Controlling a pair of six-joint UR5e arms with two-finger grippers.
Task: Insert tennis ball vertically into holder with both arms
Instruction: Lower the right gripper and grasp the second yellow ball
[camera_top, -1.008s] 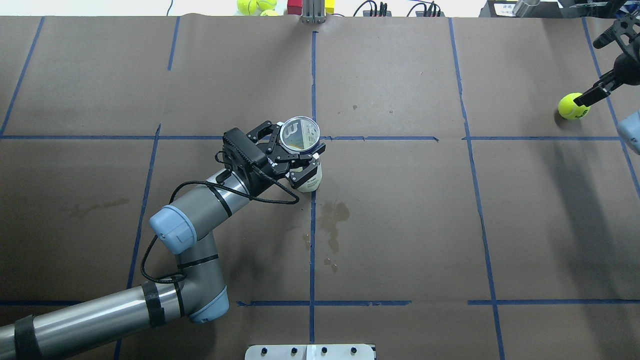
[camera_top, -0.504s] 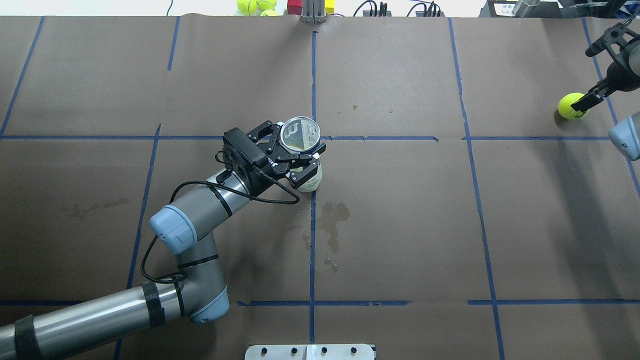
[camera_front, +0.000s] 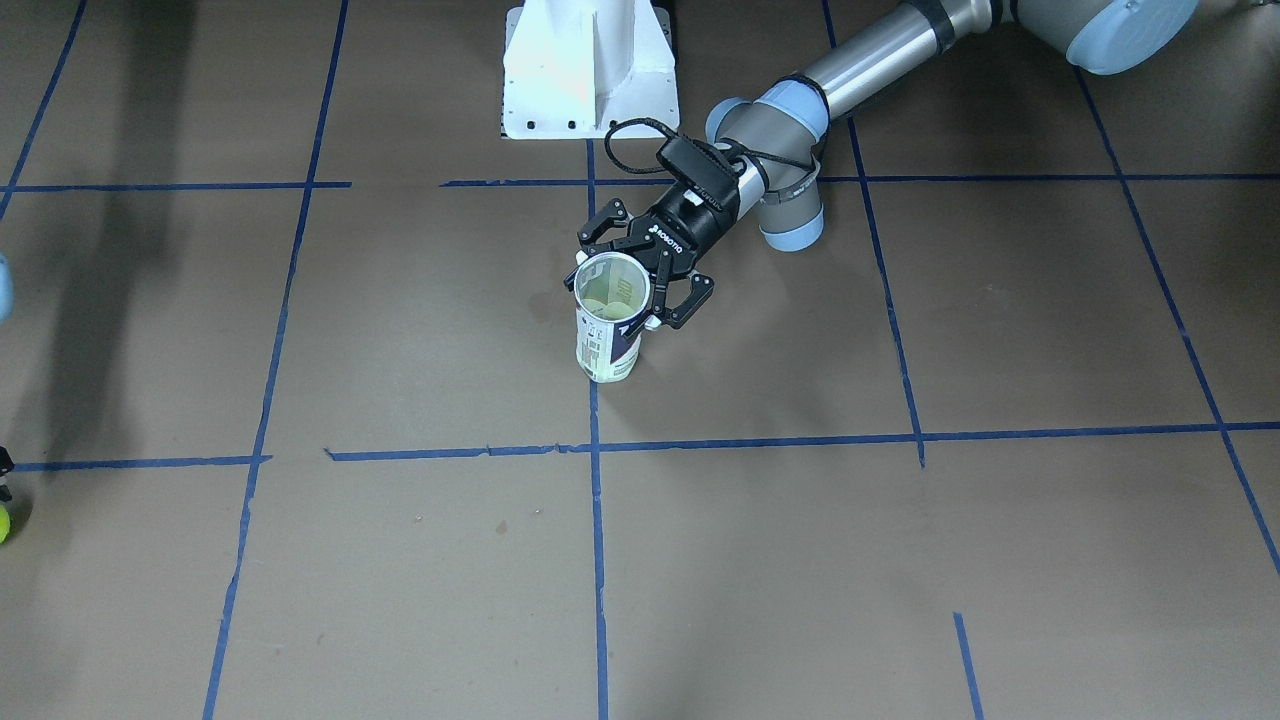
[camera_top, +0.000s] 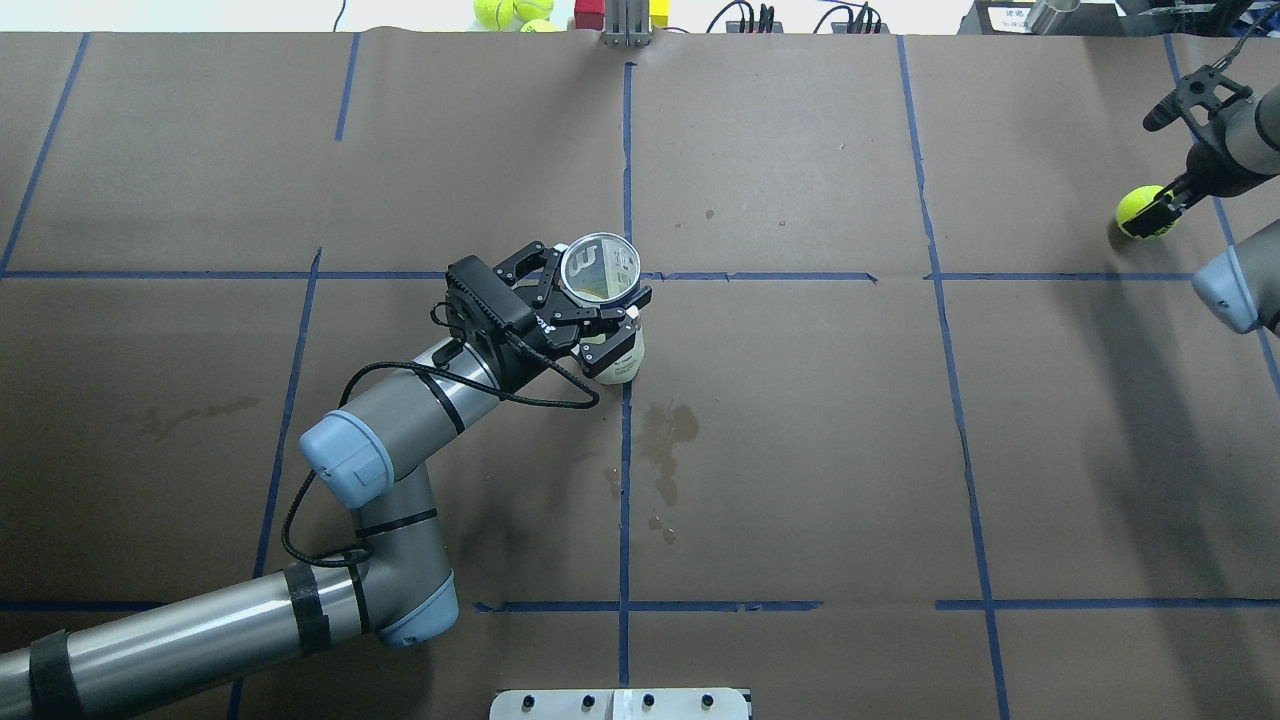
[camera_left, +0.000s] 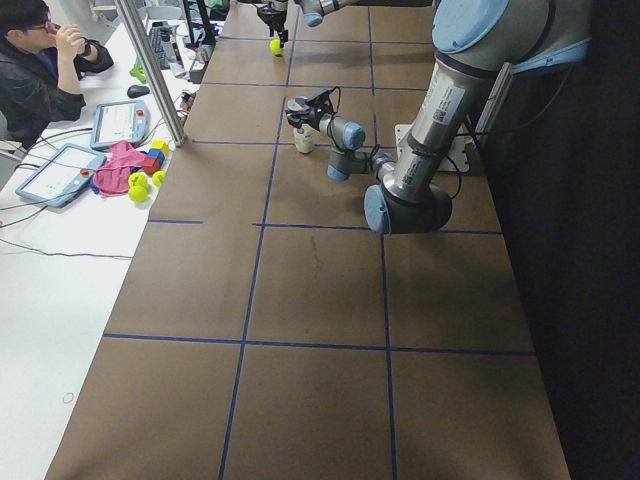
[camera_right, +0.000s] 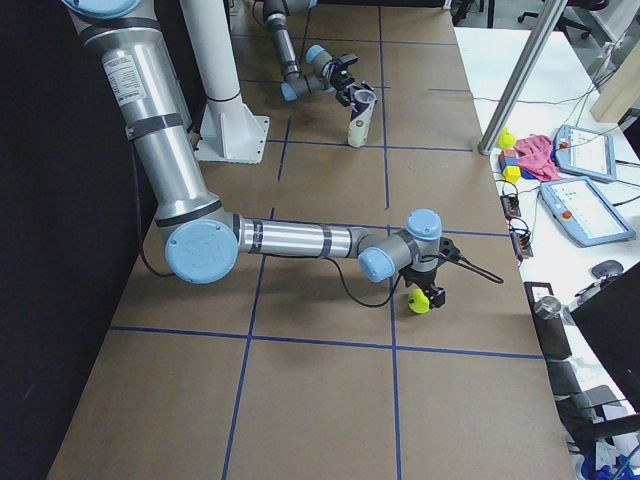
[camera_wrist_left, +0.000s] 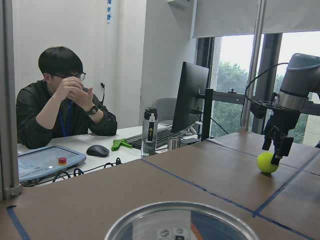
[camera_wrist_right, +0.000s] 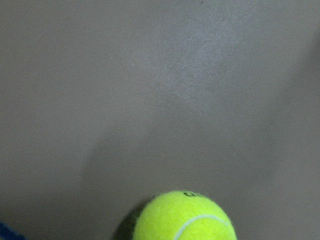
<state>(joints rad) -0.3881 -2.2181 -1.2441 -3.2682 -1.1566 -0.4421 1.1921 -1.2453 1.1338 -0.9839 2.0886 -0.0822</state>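
Left gripper (camera_top: 598, 292) clamps the clear plastic cylindrical can (camera_front: 607, 350) upright; right gripper (camera_wrist_left: 274, 146), jaws seemingly apart, should centre over the far-right yellow tennis ball (camera_top: 1140, 212).

In the overhead view we find the holder (camera_top: 600, 272) standing upright on the table (camera_top: 800, 450), just left of centre. The left gripper (camera_top: 590, 292) reaches in from the lower left and clasps it near the mouth. The tennis ball (camera_top: 1138, 212) lies on the table at the upper right edge, well apart from the holder. The right gripper (camera_wrist_left: 273, 150) hangs just above it, fingers spread. The pedestal base (camera_top: 620, 703) sits at bottom centre, and more balls (camera_top: 493, 12) lie beyond the table's top edge.
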